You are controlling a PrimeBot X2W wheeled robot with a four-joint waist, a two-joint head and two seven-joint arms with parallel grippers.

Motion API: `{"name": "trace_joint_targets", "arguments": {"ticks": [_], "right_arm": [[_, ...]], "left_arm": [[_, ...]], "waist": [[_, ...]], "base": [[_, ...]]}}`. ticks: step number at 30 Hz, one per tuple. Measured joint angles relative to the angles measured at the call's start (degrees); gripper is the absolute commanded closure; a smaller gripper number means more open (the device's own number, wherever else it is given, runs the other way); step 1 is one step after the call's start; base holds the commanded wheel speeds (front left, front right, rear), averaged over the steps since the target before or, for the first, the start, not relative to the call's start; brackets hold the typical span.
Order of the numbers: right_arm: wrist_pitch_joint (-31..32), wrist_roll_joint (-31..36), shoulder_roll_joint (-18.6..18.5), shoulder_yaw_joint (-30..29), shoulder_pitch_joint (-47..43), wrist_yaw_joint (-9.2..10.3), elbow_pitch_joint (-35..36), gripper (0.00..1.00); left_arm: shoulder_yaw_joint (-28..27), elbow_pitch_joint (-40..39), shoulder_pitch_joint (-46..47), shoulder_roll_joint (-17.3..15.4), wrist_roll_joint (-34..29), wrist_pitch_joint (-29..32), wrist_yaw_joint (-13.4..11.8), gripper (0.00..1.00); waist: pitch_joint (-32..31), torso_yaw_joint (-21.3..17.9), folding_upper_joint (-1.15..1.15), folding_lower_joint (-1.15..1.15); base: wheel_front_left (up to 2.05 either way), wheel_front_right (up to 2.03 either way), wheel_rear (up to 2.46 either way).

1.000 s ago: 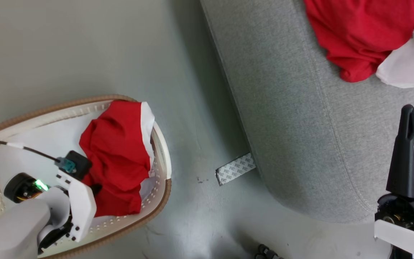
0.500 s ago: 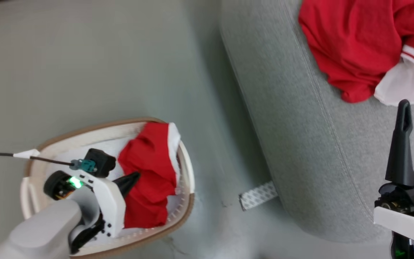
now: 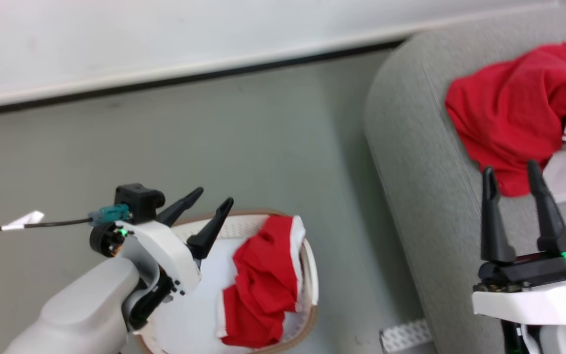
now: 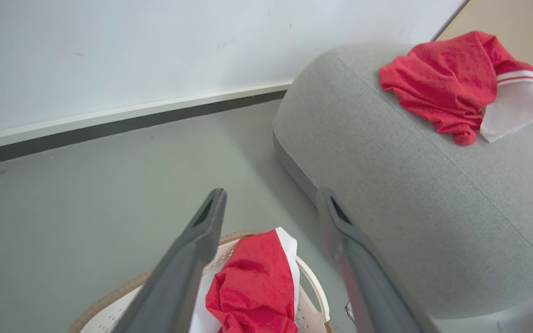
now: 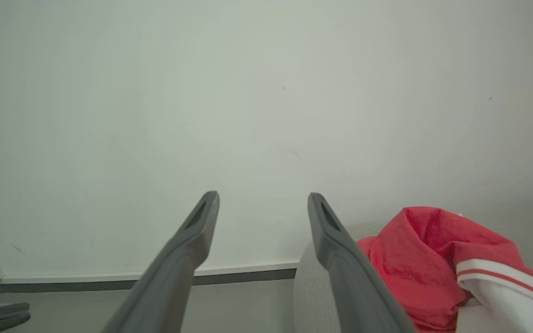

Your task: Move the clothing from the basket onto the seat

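Holds left gripper (image 3: 214, 195) spread, empty, above basket (image 3: 310, 268), right gripper (image 3: 510, 167) parted over seat (image 3: 410, 162); risks pinching mere fold of clothing (image 3: 258, 290), dropping it short.

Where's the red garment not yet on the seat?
Head view, lower middle: the red garment lies bunched against the right wall of the basket, left of the grey seat.

The sofa (image 3: 410, 162) is light grey. The garment (image 3: 504, 113) on the sofa is bright red, with a white panel and a red-and-white striped band. Beside the sofa, the cream-white, perforated, brown-rimmed basket (image 3: 248, 227) holds red clothing (image 3: 258, 285) edged in white.
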State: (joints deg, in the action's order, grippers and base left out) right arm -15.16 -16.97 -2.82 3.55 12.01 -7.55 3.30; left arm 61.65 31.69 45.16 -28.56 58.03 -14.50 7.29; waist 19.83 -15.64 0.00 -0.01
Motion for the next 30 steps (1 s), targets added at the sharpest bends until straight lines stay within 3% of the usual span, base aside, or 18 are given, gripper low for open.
{"name": "trace_joint_targets", "arguments": {"ticks": [4,11,18,30], "right_arm": [[0.00,1.37,-0.01,1.66,0.81,0.00,-3.57,0.00],[-0.01,1.89,0.02,3.03,1.73,0.00,-8.24,0.00],[-0.01,2.85,0.01,3.68,1.58,0.00,-10.73,0.00],[-0.01,4.92,0.01,4.88,-1.86,0.00,-11.27,0.00]], "left_arm": [[-4.54,-1.55,-1.55,0.69,-1.12,-0.47,-1.42,0.00],[-17.53,-8.23,-8.46,-0.08,-7.22,-0.63,-3.81,0.00],[-31.09,-17.06,-17.79,-0.55,-13.28,-0.64,-4.55,0.00],[-50.01,-27.52,-35.60,5.24,-22.46,-0.64,-4.02,0.00]], "waist": [[-3.87,2.71,0.00,0.00],[-9.69,7.39,0.00,-0.01],[-14.10,11.00,0.00,-0.01],[-19.53,12.47,0.00,-0.01]], "base": [[0.00,0.00,0.00],[0.00,0.00,0.00],[0.00,0.00,0.00],[0.00,0.00,0.00]]}}
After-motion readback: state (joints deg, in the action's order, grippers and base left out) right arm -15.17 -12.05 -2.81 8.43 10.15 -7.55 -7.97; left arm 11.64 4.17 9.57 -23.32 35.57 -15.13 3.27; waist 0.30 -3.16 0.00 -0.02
